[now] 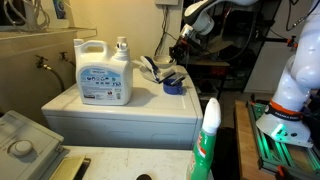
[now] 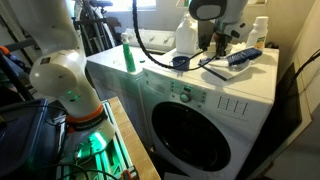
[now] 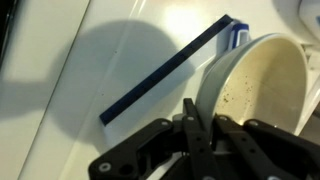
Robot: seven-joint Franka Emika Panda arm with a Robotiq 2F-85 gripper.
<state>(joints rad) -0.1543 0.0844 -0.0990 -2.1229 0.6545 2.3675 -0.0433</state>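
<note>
Blue cup (image 1: 173,86) stands upright mid-tabletop (image 1: 150,102), forward of the jug (image 1: 104,72) at the rear edge, its rim exposed for pinching. Pincer (image 3: 195,108) is clenched at the white bowl's rim; wall grip unconfirmed.

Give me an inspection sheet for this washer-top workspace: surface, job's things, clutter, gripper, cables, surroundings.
Surface: white washer top; bare parts look clean.
Job's things: white bowl right under the gripper; in the wrist view its pale inside looks speckled.
Clutter: detergent jug; green bottle; flat blue-edged strip beside the bowl; blue-black item, kind unclear.
Gripper: gripper fingers look closed together at the bowl's rim; cannot tell if they pinch it.
Cables: black cable curves down over the washer top.
Surroundings: round washer door below; top-loader alongside; robot base with green light next to the machine.
</note>
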